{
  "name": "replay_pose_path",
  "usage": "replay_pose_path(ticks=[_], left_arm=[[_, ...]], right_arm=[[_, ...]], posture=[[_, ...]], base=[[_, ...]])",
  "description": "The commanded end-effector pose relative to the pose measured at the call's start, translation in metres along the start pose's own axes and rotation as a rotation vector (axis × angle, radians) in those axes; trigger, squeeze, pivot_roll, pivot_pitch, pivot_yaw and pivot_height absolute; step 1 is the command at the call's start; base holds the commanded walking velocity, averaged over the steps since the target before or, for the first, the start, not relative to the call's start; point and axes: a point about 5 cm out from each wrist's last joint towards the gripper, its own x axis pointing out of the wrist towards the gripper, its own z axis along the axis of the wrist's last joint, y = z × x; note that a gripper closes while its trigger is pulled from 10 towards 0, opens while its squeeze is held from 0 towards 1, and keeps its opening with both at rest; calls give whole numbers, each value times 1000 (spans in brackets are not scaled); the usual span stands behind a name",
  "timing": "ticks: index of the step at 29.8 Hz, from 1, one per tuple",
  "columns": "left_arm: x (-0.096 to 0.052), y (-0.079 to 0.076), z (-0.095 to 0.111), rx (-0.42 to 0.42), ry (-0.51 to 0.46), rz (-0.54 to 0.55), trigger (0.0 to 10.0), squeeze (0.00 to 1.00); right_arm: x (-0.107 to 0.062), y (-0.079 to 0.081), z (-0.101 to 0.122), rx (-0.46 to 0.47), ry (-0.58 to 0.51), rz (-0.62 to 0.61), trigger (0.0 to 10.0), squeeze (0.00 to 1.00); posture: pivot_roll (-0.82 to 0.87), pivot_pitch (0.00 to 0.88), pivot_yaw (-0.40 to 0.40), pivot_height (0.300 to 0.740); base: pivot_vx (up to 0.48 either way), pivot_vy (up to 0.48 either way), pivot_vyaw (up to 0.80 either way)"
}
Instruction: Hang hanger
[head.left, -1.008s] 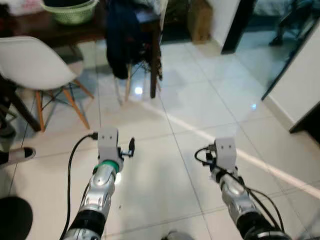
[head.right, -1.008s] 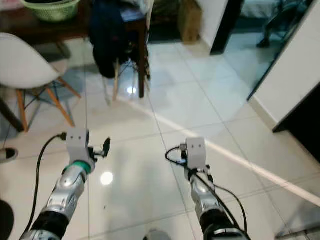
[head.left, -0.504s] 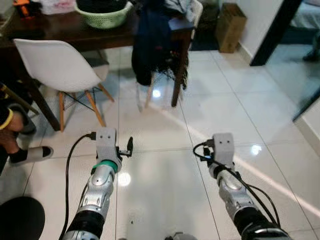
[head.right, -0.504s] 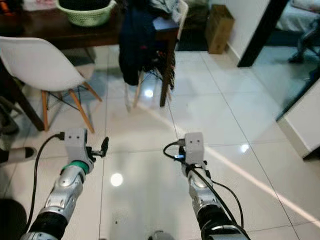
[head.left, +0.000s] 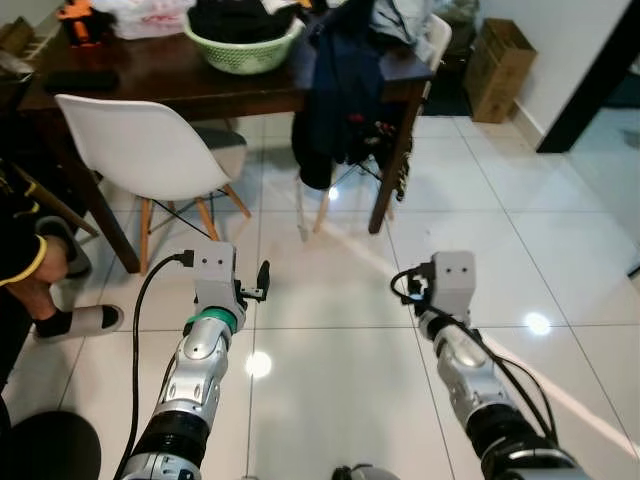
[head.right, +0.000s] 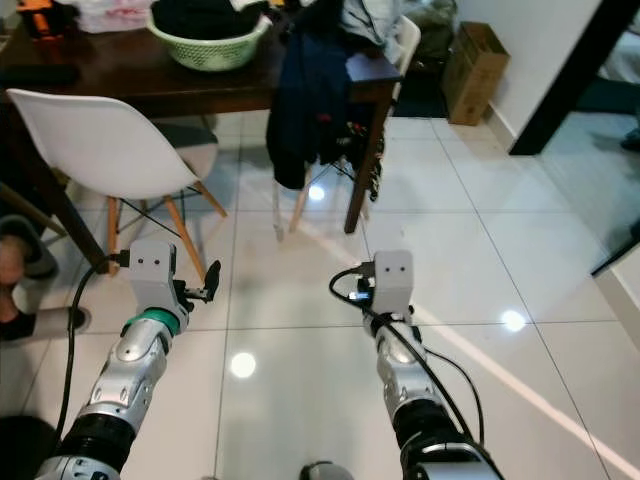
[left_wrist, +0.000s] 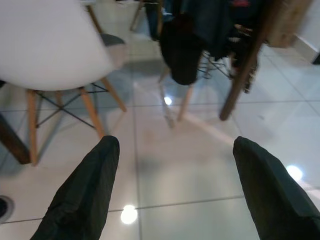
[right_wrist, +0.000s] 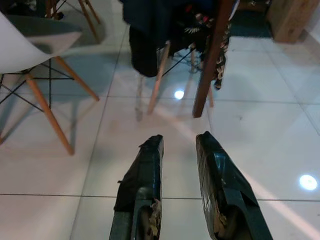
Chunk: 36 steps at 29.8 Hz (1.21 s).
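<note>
Both arms are held out low over the white tiled floor. My left gripper (left_wrist: 172, 142) is open, its fingers (left_wrist: 90, 185) spread wide with nothing between them. My right gripper (right_wrist: 181, 137) is partly open, the two fingers (right_wrist: 145, 175) side by side with only a narrow gap and nothing held. Ahead stands a chair draped with dark clothes (head.left: 340, 90), at the corner of a dark wooden table (head.left: 150, 85). On that table sits a green laundry basket (head.left: 243, 45) filled with dark laundry.
A white shell chair (head.left: 140, 150) on wooden legs stands ahead on the left. A person's leg and slippered foot (head.left: 75, 322) are at the left edge. A cardboard box (head.left: 500, 55) rests by the far wall, and a dark doorway (head.left: 600, 70) opens on the right.
The camera has swung left and up, so the table, basket and chairs now sit fuller in view and more of the person's leg has appeared. Both arms have moved a little across and up.
</note>
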Motion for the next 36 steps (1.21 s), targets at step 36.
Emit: replay_pose_path(ticks=[36], left_arm=[[3,-3,15,-7,-22,-11,10000,0]], right_arm=[[1,8,2,22,-6,33,10000,0]], posture=[[-3,26,3,740]], base=[[328,0,0]])
